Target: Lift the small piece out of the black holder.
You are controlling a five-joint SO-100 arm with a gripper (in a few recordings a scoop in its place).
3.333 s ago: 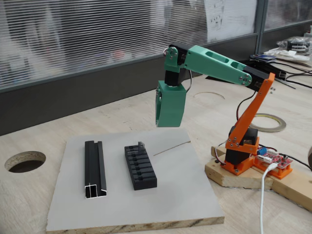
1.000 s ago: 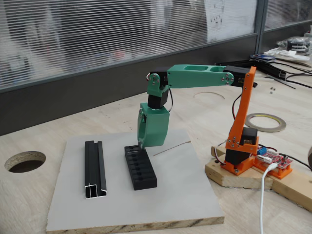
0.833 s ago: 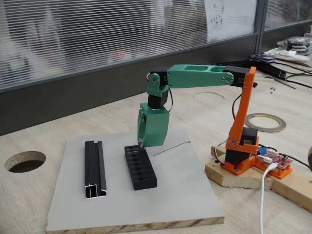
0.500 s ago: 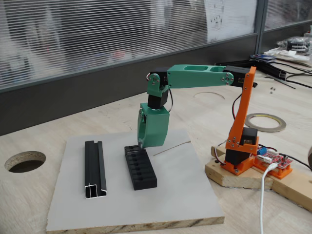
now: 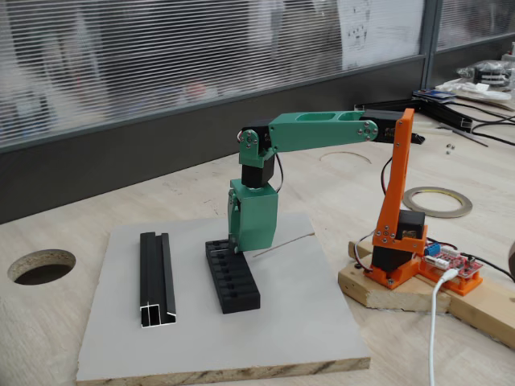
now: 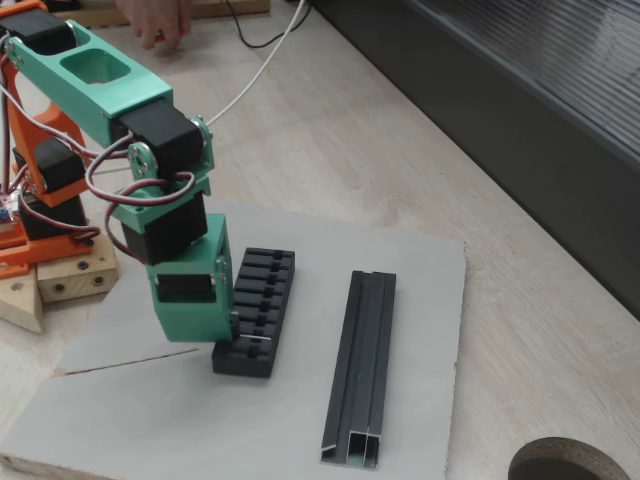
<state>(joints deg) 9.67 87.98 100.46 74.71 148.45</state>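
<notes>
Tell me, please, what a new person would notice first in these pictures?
The green gripper first: it points straight down onto the far end of the black holder on the grey board. Left of the holder in that fixed view lies a longer black rail, and to the right of the holder a thin wire.

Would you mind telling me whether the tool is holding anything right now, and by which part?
It cannot be told: the tool sits at the black holder's end, its tips hidden by its green body.

- Lighting: even, soft daylight, probably from the blinds (image 5: 161, 64).
- Shadows: faint.
- Focus: foreground sharp, background slightly blurred.
- Glare: none.
</notes>
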